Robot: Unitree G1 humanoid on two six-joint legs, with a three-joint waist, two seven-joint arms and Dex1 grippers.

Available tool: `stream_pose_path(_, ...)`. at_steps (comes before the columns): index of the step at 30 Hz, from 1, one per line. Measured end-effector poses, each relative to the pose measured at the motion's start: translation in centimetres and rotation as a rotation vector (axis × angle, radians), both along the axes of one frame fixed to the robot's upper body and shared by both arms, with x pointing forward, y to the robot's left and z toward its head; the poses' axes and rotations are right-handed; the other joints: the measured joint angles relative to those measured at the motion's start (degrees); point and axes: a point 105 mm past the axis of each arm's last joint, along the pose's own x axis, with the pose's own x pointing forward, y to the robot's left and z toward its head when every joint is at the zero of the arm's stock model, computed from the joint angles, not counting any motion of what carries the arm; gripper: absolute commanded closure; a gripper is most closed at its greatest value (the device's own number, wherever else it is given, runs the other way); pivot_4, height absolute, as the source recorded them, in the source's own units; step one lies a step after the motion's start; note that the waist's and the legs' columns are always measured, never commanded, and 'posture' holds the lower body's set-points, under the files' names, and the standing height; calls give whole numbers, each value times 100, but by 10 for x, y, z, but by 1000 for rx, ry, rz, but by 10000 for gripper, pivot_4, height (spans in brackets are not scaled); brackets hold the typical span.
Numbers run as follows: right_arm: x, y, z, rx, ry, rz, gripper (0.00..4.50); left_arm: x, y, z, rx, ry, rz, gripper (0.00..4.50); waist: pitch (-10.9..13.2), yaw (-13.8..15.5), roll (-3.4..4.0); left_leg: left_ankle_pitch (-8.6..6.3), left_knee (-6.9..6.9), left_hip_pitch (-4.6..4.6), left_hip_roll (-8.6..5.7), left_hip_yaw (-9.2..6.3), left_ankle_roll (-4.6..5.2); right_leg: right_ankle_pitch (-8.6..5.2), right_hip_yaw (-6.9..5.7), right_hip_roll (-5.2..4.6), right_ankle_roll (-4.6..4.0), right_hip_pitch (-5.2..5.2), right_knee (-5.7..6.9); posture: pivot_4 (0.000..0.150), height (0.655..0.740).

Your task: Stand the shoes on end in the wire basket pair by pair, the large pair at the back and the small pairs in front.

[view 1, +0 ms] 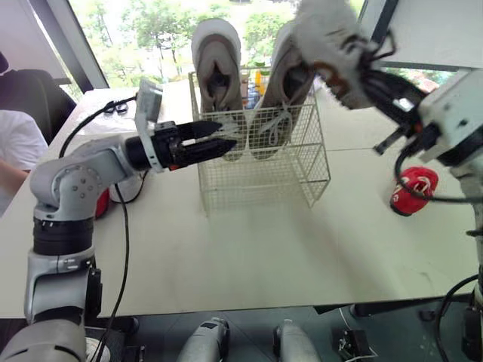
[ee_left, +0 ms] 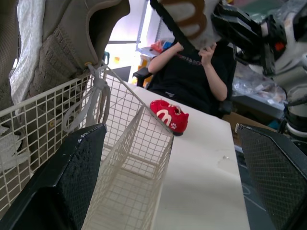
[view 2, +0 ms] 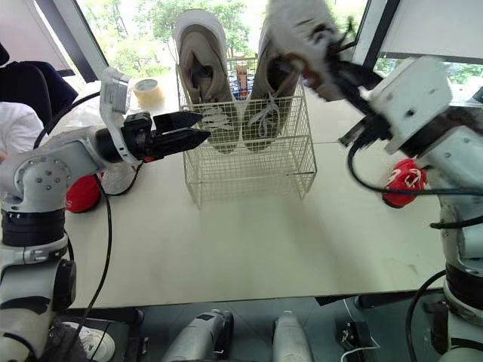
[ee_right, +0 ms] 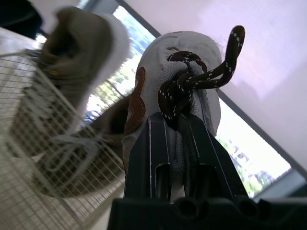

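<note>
A white wire basket stands mid-table. Two large beige shoes stand on end side by side in its back part; the front part holds nothing. My right gripper is shut on a small grey shoe with dark brown laces, held in the air above the basket's right rear corner. In the right wrist view the fingers clamp the shoe at its lacing. My left gripper is open at the basket's front left, fingertips by the wire. The left wrist view looks into the basket.
One small red shoe lies on the table right of the basket, another behind my left forearm. A tape roll sits at the back left. People sit at the left edge and beyond the table.
</note>
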Motion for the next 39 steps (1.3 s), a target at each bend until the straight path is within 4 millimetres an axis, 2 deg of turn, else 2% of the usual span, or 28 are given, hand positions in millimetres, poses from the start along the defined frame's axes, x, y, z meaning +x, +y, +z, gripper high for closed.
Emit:
stream_pose_path(4,-9,21,-10,-146,-59,103,44509,3,3,1,-5,9,-5,0,0,-4,-1,0,-2,0,0,0,-1,0,0,0,0,-2,0,1500,7400)
stream_pose_path(7,-15,31,-26,-267,-90,180,44509,6,6,2,-11,18,-5,0,0,-4,-1,1,-2,0,0,0,-1,0,0,0,0,-1,0,1500,7400)
stream_pose_path(12,-13,38,-50,-410,-109,262,44509,6,8,7,-16,6,-8,0,2,-6,-3,14,-2,0,0,0,-24,0,1,0,0,-4,1,1500,7400)
stream_pose_path(17,-13,46,-59,-468,-139,328,44509,5,9,9,-21,3,-10,0,2,-15,-3,17,-3,0,0,-1,-29,0,1,1,-1,-5,3,1500,7400)
stream_pose_path(20,-12,47,-58,-484,-162,343,45000,4,9,10,-19,-3,-12,8264,2,-9,-3,17,-2,0,0,-1,-29,0,1,1,-1,-4,3,1500,7400)
stream_pose_path(26,-8,48,-54,-504,-191,350,45000,-4,8,6,0,-13,-42,35835,2,-9,-3,18,-2,0,0,-2,-30,0,1,1,-1,-4,4,1500,7400)
stream_pose_path(27,-8,48,-52,-506,-196,350,40844,-4,8,5,0,-11,-42,40283,2,-8,-3,18,-2,0,0,-2,-30,0,1,1,-1,-5,4,1500,7400)
stream_pose_path(28,-7,48,-51,-506,-201,349,36483,-4,8,5,-1,-10,-41,42035,2,-8,-3,18,-2,0,0,-2,-30,0,1,1,-1,-4,4,1500,7400)
stream_pose_path(31,-3,46,-46,-468,-162,336,23305,-3,9,4,-2,-4,-33,42032,2,-5,-3,18,-2,0,0,-3,-30,0,1,1,-1,-4,4,1500,7400)
stream_pose_path(35,6,33,-35,-210,131,304,3212,2,5,1,-52,23,-7,42032,2,18,-4,16,1,-1,0,-8,-27,1,1,-1,-2,-3,4,1500,7400)
stream_pose_path(36,7,28,-32,-128,212,302,1466,3,4,2,-74,30,1,42032,2,24,-4,12,0,-1,0,-9,-20,1,1,-3,-2,-2,3,1500,7400)
stream_pose_path(39,6,13,-29,117,458,324,1466,8,3,8,-161,40,36,42032,2,24,-5,3,0,-2,0,-11,-5,1,1,-4,-3,-2,2,1500,7400)
